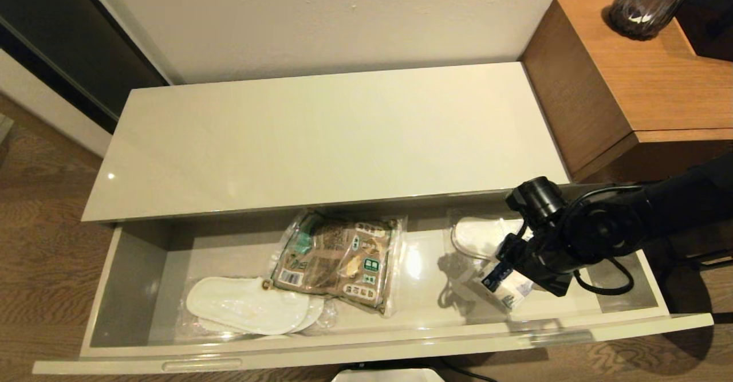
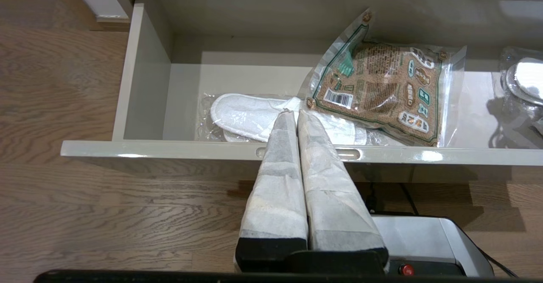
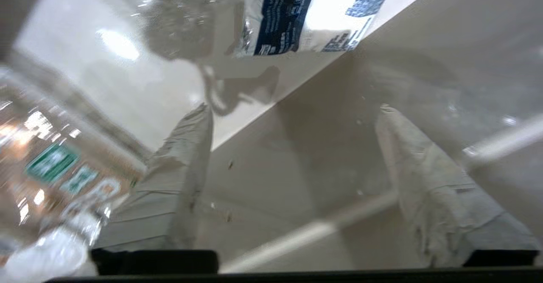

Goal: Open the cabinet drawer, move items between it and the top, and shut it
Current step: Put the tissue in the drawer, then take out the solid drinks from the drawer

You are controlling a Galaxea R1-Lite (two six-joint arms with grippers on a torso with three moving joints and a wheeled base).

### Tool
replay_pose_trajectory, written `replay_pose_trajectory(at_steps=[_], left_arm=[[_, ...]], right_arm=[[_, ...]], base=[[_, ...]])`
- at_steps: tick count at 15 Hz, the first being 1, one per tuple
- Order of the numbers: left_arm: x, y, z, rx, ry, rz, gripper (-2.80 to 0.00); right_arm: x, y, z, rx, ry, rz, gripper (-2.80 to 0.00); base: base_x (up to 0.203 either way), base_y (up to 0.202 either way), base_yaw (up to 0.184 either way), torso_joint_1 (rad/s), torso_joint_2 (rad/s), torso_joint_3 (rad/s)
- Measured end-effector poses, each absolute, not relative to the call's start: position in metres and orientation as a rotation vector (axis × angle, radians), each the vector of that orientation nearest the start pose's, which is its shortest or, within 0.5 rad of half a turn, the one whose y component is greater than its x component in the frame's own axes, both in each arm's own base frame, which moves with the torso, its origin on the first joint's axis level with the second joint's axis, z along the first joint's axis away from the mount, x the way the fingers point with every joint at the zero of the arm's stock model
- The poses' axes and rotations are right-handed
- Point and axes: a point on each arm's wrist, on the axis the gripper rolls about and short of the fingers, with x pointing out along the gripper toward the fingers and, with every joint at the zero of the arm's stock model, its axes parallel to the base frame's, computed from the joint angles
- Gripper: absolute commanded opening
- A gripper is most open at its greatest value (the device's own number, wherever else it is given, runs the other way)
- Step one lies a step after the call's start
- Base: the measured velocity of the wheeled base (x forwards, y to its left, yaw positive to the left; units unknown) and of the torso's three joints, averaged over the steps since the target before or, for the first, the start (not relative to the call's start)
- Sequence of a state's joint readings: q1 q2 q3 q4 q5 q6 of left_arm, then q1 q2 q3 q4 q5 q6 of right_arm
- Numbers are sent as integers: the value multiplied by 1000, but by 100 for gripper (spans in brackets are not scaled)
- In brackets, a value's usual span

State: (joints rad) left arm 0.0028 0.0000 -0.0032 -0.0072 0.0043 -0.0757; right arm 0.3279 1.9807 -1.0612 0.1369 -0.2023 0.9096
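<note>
The cabinet drawer stands pulled out below the bare cream top. The snack bag lies flat in the drawer's middle and also shows in the left wrist view as the snack bag. The white tissue pack with its dark blue label lies at the drawer's right front. My right gripper hangs inside the drawer just over it. In the right wrist view the right gripper is open and empty, the tissue pack just beyond its fingertips. My left gripper is shut and empty, held before the drawer front.
Wrapped white slippers lie at the drawer's left front, partly under the snack bag; another wrapped pair lies at the right back. A taller brown desk with a dark vase stands right of the cabinet. The robot's base is on the wooden floor.
</note>
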Motion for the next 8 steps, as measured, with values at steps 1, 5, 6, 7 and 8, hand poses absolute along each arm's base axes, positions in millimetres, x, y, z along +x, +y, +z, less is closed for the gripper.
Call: replay_pose_trajectory(at_steps=[1,5,6,7,8], left_arm=[[-23,0,77,-76,-10,6,-280],[-23,0,77,-76,-11,6,-280],[-23,0,77,-76,-11,6,-280],[-23,0,77,-76,-11,6,-280],[-23,0,77,-76,-11,6,-280]], right_arm=[[312,102,104,545,960,-329,0],[265,89,157,486,905,-247,-280],[249,84,167,468,907,-236,-280],[231,79,173,439,912,-226,-280],[216,74,175,405,920,-220,-280]], base=[[0,0,0,0,0,0],[0,0,0,0,0,0],[0,0,0,0,0,0],[0,0,0,0,0,0],[0,0,0,0,0,0]])
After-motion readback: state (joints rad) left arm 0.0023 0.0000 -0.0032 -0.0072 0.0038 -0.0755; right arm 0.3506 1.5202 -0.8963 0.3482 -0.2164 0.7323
